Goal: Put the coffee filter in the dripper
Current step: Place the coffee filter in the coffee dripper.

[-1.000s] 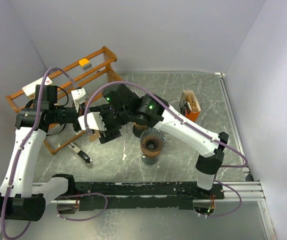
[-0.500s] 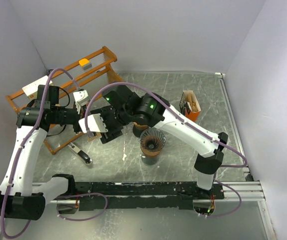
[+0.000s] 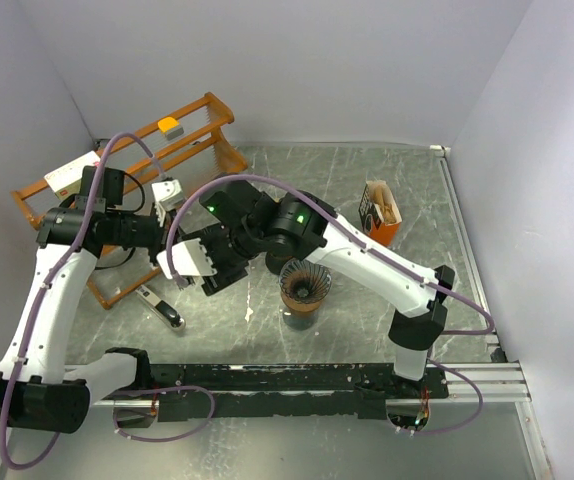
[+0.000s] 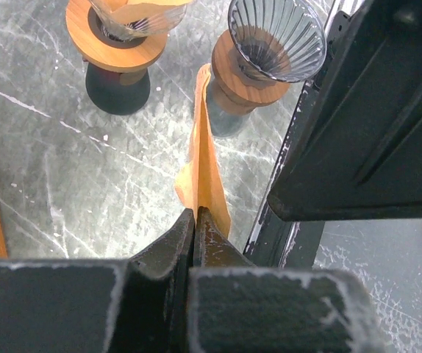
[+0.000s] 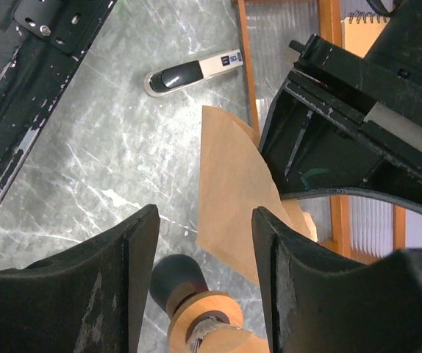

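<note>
1. Since the earlier top view, the right hand [image 3: 195, 262] has shifted a little to the left, toward the left arm, and the left arm's elbow has swung inward.
2. The left hand [image 4: 195, 213] has its fingers pressed together on the lower edge of the brown paper coffee filter [image 4: 205, 169]. It holds the filter in the air above the grey marbled table [image 4: 49, 147].
3. In the left wrist view the filter shows edge-on, a thin folded sheet standing up from the fingertips.
4. In the right wrist view the same filter [image 5: 229, 191] shows its flat side as a fan shape, with the black body of the left hand at its right.
5. The right hand [image 5: 204, 220] is partly open and grips nothing. The filter appears in the gap between its two fingers, and I cannot tell whether either finger touches the paper.
6. The ribbed glass dripper with a wooden collar [image 4: 277, 33] stands upright on the table with no paper in it, apart from the filter.
7. A second dripper on a dark round base [image 4: 126, 29] stands just beside it and already holds a paper cone.
8. A white-and-black pen-shaped tool [image 5: 192, 70] lies on the table near the wooden rack [image 3: 197, 120].
</note>
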{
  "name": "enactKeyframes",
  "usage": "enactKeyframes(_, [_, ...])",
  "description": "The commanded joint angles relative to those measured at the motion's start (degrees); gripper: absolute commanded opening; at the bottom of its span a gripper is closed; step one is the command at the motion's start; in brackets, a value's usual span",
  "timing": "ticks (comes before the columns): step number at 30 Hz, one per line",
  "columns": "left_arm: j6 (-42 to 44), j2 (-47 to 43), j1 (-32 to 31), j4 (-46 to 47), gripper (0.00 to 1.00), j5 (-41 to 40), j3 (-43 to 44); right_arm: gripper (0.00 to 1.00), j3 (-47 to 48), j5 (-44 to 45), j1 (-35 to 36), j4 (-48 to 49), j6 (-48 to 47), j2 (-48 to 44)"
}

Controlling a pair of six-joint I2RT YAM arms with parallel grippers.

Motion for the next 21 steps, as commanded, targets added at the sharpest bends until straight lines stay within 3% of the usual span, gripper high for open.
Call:
enactKeyframes(1, [0.6, 0.1, -1.3, -1.1, 0.07, -0.9, 1.7, 0.53, 0.0, 2.1, 0.7, 1.1, -0.1, -0.3])
enactKeyframes(5, [1.0, 0.0, -2.3, -1.4, 0.07, -1.1, 0.9, 0.54, -0.1, 4.1, 0.6, 5.4, 0.8, -1.2])
enactKeyframes(21, [-0.1, -0.4, -5.3, -0.9, 0.07, -2.1, 0.9, 0.52, -0.5, 4.4, 0.7, 1.2, -0.7, 0.3])
